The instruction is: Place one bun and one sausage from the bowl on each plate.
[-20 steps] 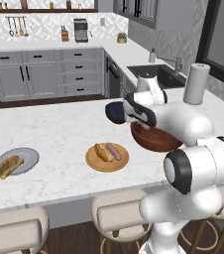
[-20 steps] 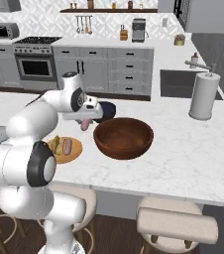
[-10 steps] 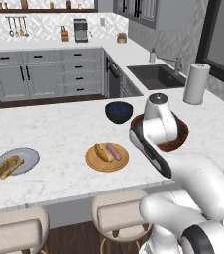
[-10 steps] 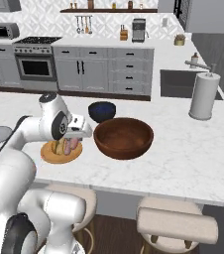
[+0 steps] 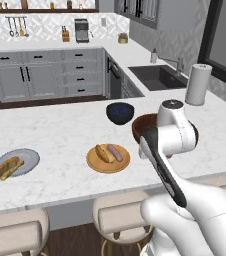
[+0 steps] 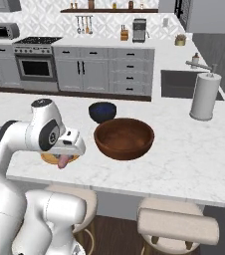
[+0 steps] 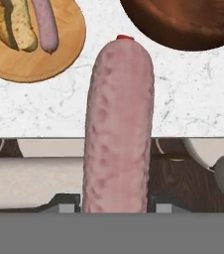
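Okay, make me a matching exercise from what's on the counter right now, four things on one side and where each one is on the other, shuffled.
Things:
1. pink sausage
2. tan plate
3. grey plate
4. blue bowl

Places:
A. far left on the counter, holding a bun
B. behind the tan plate, beside the wooden bowl
C. held in the tool
D. middle of the counter, with bun and sausage

Pairs: 1-C, 2-D, 3-A, 4-B

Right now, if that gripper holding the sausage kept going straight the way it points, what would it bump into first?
The gripper points down with the sausage hanging from it, so the sausage tip would probably meet the white counter between the tan plate and the wooden bowl. Depth is unclear.
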Motion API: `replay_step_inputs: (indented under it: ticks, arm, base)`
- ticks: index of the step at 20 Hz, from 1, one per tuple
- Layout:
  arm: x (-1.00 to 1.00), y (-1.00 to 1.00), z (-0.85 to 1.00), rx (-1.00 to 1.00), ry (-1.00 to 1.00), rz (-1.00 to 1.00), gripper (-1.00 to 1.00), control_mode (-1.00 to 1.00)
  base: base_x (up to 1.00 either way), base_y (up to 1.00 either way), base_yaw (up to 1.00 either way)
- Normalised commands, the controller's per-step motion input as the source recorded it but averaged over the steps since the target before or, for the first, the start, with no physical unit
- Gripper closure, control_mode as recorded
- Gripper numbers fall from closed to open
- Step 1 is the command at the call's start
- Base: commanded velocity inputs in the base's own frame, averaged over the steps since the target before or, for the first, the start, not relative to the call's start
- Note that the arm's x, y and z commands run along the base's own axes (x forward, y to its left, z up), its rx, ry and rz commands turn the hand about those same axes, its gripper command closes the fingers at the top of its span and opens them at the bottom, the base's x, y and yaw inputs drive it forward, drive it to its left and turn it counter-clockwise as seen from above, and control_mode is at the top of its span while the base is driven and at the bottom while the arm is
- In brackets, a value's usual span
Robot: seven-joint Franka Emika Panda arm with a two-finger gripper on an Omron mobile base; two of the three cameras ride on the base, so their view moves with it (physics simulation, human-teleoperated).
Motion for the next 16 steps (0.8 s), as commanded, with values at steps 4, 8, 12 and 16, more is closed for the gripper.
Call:
replay_step_inputs:
  ticks: [4,8,12,16]
  arm:
    - [-0.18,0.10,-0.02,0.11,0.00,0.00,1.00,-1.00]
    - [0.00,0.00,0.00,0.00,0.00,0.00,1.00,-1.00]
    - [0.00,0.22,-0.03,0.00,0.00,0.00,1.00,1.00]
    - [0.00,0.00,0.00,0.00,0.00,0.00,1.00,1.00]
  base:
    - [0.00,0.00,0.00]
    - [0.00,0.00,0.00]
    - [-0.01,0.50,0.00]
    - [-0.03,1.00,0.00]
